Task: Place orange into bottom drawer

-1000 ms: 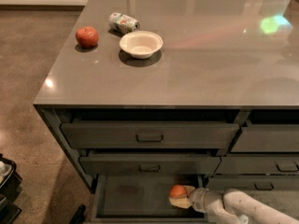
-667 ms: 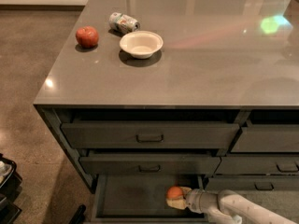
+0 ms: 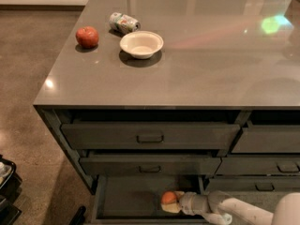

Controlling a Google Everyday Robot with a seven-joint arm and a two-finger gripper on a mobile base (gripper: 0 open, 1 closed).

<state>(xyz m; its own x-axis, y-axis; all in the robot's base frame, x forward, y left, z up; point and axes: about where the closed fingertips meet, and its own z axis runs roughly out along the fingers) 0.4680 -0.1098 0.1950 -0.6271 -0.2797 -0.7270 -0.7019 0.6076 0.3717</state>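
The orange (image 3: pixel 168 198) is inside the open bottom drawer (image 3: pixel 126 200), near its right side, low over the flat bottom. My gripper (image 3: pixel 174 203) reaches in from the lower right on a pale arm and is shut on the orange. The two handled drawers above the bottom drawer are closed.
On the grey countertop (image 3: pixel 197 64) sit a red apple (image 3: pixel 87 36), a tipped can (image 3: pixel 123 22) and a white bowl (image 3: pixel 141 44). The narrower drawers of the neighbouring column (image 3: pixel 267 146) are to the right. Brown floor lies at left, with a dark object (image 3: pixel 5 191) at the lower left.
My gripper has carried the orange a little to the left and deeper into the bottom drawer. Nothing on the countertop has moved.
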